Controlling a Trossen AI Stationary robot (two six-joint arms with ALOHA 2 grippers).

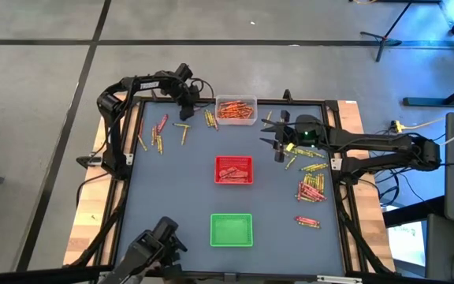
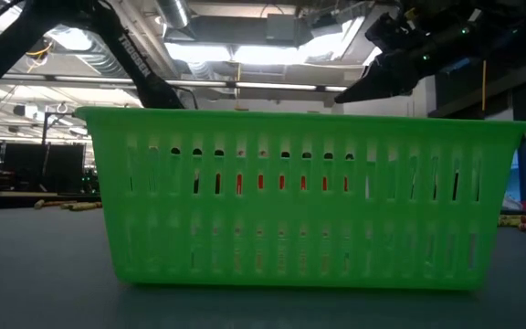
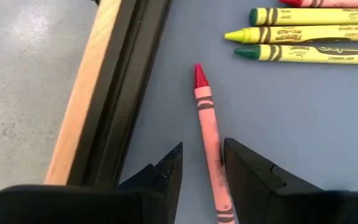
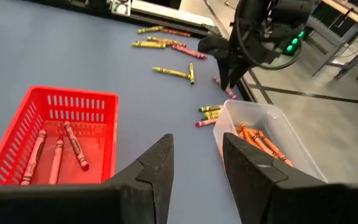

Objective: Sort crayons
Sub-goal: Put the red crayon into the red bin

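Crayons (image 1: 158, 132) lie scattered at the table's far left, and the left gripper (image 3: 202, 163) sits low by the far edge there, just left of the clear tray (image 1: 236, 110). Its fingers are parted around a red crayon (image 3: 206, 127), which runs between them with its tip pointing forward and appears still to rest on the blue table (image 1: 180, 189). A few yellow crayons (image 3: 303, 34) lie just beyond it. In the middle, the clear tray holds orange sticks, the red tray (image 1: 234, 170) a few red ones, and the green tray (image 1: 232, 229) looks empty. On the right, the right gripper (image 1: 276, 145) hovers between the clear tray and another loose pile (image 1: 311, 188), fingers parted and holding nothing.

The grip would fall toward the crayon's back end, so in my judgement it could pivot or slip out on the lift. The black frame rail (image 3: 126, 93) close beside the fingers could also snag the gripper.
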